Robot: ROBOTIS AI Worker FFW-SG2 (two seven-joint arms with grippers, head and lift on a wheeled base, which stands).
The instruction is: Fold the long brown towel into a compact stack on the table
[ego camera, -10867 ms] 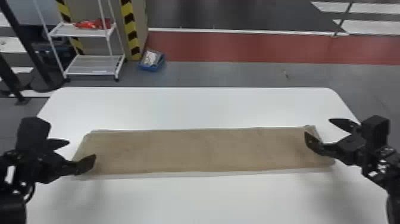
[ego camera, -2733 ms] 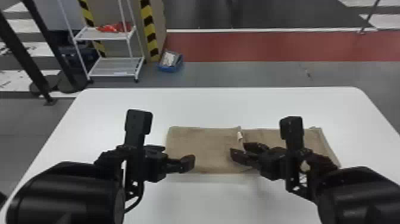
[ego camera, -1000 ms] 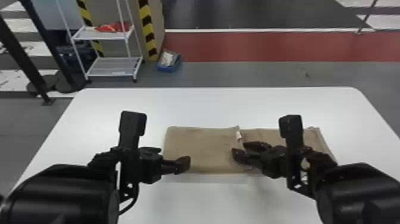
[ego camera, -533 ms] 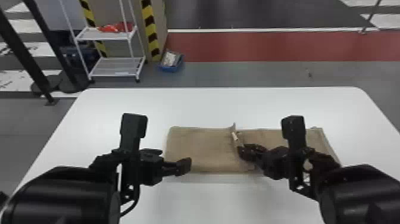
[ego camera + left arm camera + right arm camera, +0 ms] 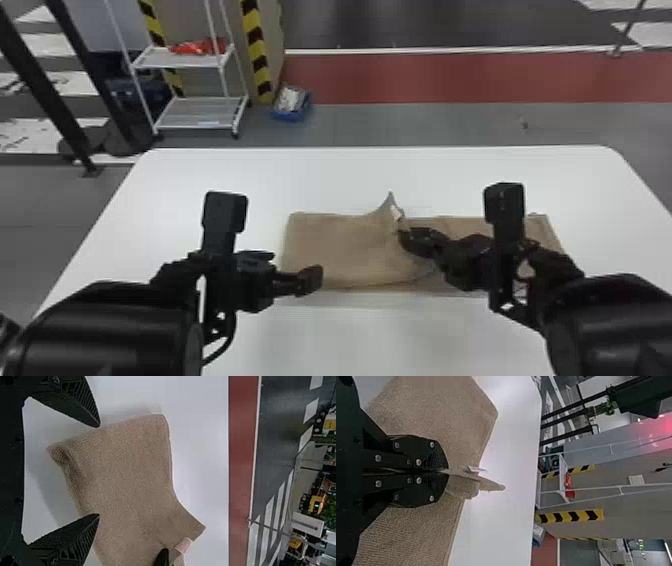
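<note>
Head view: towel (image 5: 335,250) lies under right gripper (image 5: 447,471), its top layer pinched at the edge; left gripper (image 5: 99,471) is spread near the folded end. Pinched layer should be eased flat, kept square, without dragging what's beneath.

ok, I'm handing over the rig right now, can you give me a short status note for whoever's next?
Left hand: open, by the towel's left end, not gripping.
Right hand: shut on the inner edge of the folded-over layer, near the white tag; the cloth's far corner stands up there.
Towel: lying left to right on the white table.
Done: left end folded in, its edge near the towel's middle.
Left: probably lay that edge flat and let go, then bring the right part over and square up the stack.
</note>
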